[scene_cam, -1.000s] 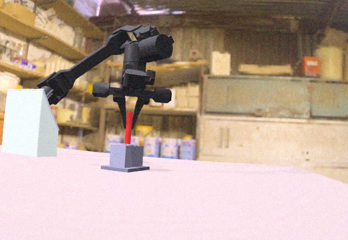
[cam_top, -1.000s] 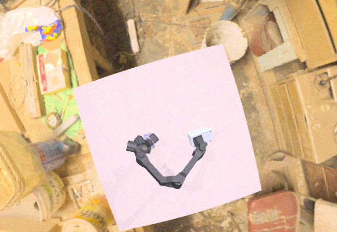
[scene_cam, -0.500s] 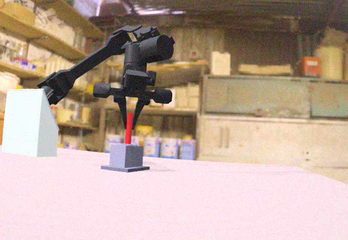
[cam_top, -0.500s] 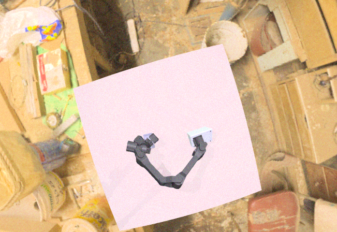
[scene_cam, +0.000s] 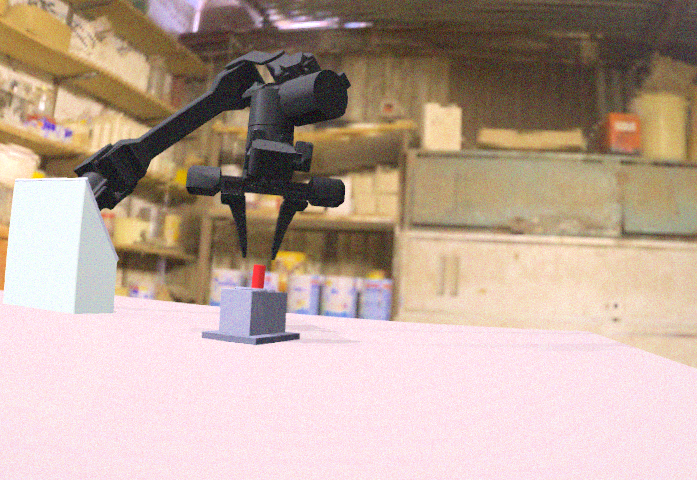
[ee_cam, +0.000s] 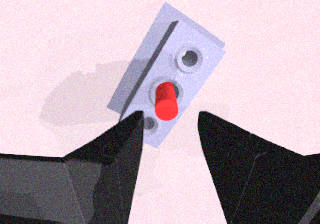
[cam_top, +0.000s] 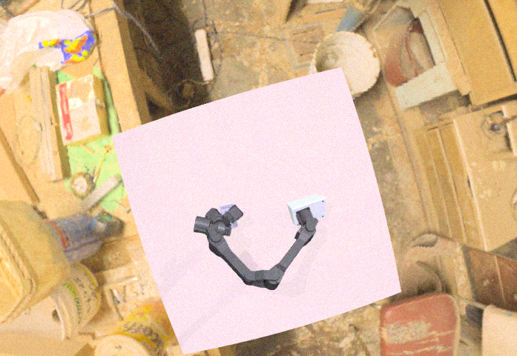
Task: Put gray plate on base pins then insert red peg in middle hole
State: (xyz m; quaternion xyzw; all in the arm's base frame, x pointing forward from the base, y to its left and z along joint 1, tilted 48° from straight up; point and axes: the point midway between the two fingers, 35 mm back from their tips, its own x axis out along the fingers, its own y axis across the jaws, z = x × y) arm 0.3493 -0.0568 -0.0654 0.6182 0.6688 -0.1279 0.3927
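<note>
- The fingers [scene_cam: 239, 226] are released, parted with a gap between their tips and gripping nothing.
- The red peg [scene_cam: 258, 276] [ee_cam: 166, 104] stands in the middle hole of the gray plate [cam_top: 226, 208] [scene_cam: 235, 311] [ee_cam: 170, 66], its upper part poking out (with a slight lean towards 1 o'clock in the exterior view).
- In the exterior view the fingertips hang above the peg's top, one towards 11 o'clock of it and the other towards 1 o'clock, both apart from it.
- The plate looks like a thick block there, sitting level on a thin gray slab [scene_cam: 218, 337] [ee_cam: 144, 51] (where plate ends and base begins, I cannot tell).
- From the wrist, its row of holes runs from 1 o'clock to 7 o'clock, with one open hole on either side of the peg; the 7 o'clock one is near a fingertip.
- The slab lies on the pale pink desk [cam_top: 259, 147] [scene_cam: 360, 396] [ee_cam: 50, 34].
- The dark arm [cam_top: 234, 259] [scene_cam: 190, 121] reaches over from a pale box [cam_top: 315, 201] [scene_cam: 43, 243], which stands at 3 o'clock of the plate in the top view (9 o'clock, seen from the exterior).
</note>
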